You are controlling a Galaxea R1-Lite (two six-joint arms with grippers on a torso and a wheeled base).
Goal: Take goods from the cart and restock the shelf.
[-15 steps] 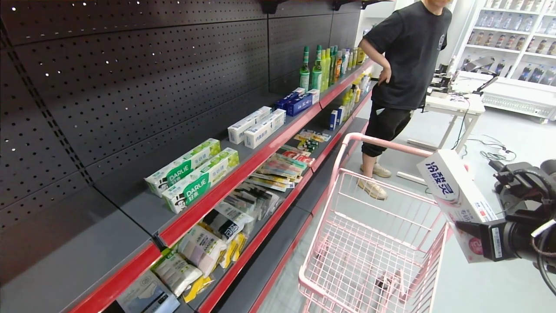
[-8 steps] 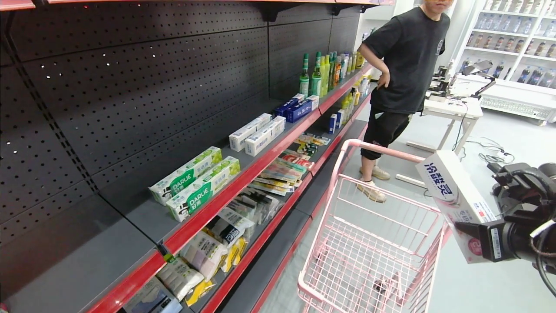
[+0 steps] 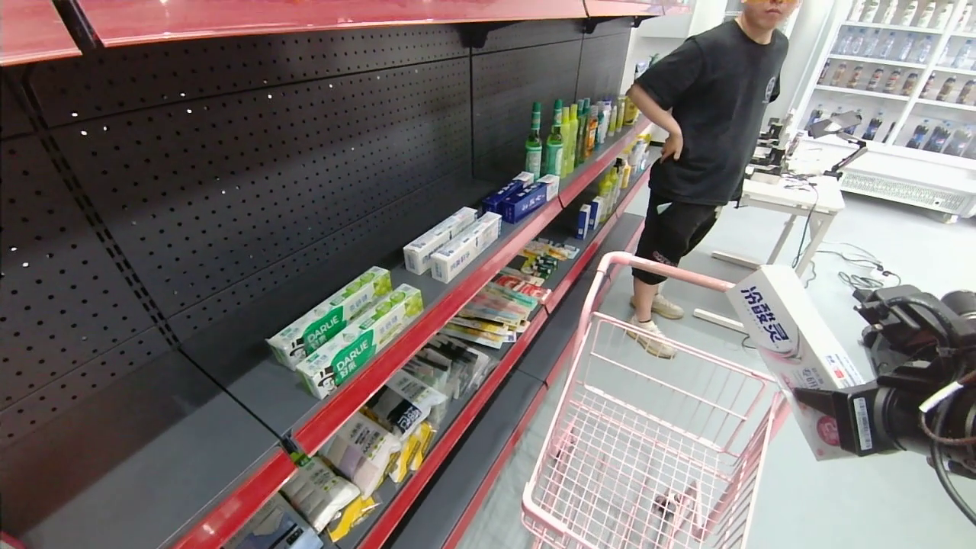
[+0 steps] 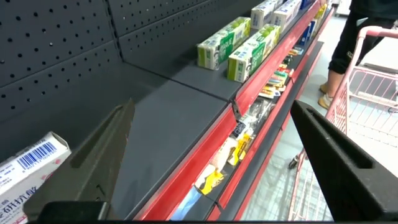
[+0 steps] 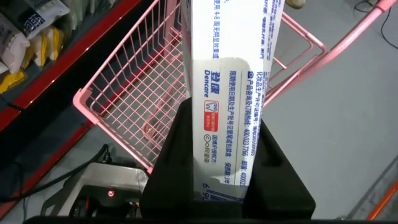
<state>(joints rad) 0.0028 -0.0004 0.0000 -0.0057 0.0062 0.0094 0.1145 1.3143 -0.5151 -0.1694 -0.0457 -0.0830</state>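
White box [image 3: 789,343] (toothpaste, perhaps) in right end effector [image 5: 221,143]

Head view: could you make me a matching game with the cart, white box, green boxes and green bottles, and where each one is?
Things: 1 cart; 2 white box; 3 green boxes; 4 green bottles.
Places: A lying on the shelf nearby; B in the right pincer; C on the floor by the shelf; D upright farther along the shelf.
Pairs: 1-C, 2-B, 3-A, 4-D.
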